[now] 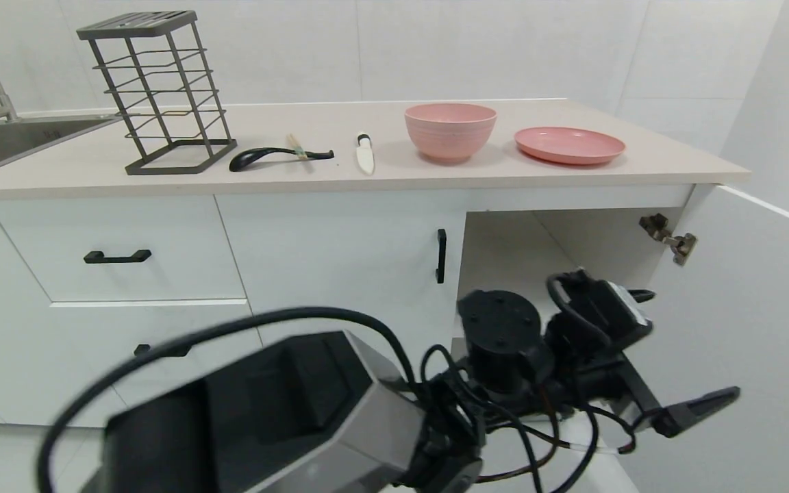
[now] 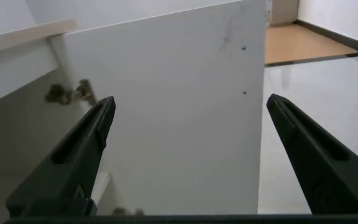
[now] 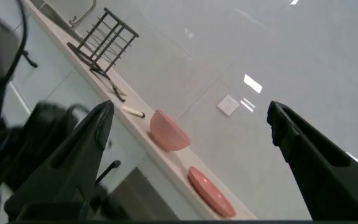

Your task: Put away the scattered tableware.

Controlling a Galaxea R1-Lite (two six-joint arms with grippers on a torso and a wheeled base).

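pink round bowl [image 1: 450, 130] and pink flat plate [image 1: 569, 144] side by side on beige countertop [image 1: 668, 161] (black spoon [image 1: 251, 159], white knife [image 1: 365, 156] to their left). left gripper [image 2: 188, 155] and right gripper [image 3: 188, 155]: both spread wide apart.

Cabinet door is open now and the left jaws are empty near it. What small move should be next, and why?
Probably draw the left gripper back from the open cabinet door and lift it toward the counter. Its jaws stand open and empty facing the door's inner side, and the pink plate and pink bowl wait on top, nearest that cabinet.
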